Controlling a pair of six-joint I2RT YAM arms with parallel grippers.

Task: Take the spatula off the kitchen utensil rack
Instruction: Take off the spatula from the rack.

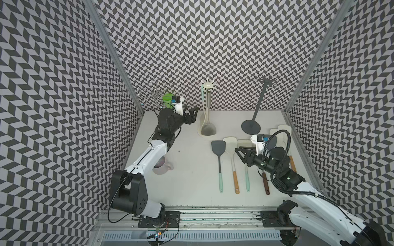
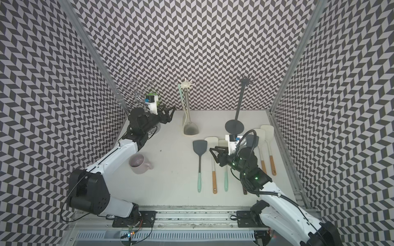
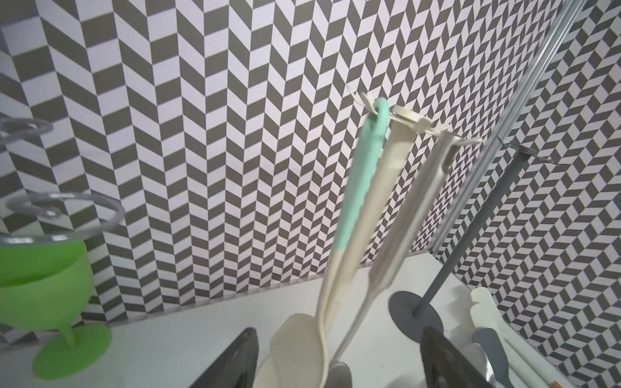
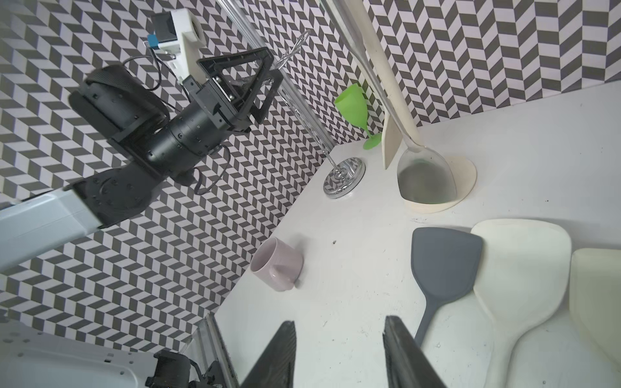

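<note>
Cream-coloured utensil rack — upright post on a cream base, at the back of the white table.

Item one: spatula, mint handle, cream blade. It hung from a hook at the rack's top, blade down beside the base.

Item two: steel ladle, hung from the same rack, bowl low over the base.

My left gripper stood just beside the rack, well above its base. Its jaws were well apart and held nothing; a gap lay between them and the spatula.

My right gripper hovered well apart from the rack, above a row of spatulas lying flat — a grey spatula among them. Its jaws were partly open, with nothing between them.

Pink mug: well apart from the rack, under my left arm.

Dark grey stand: near the rack.
</note>
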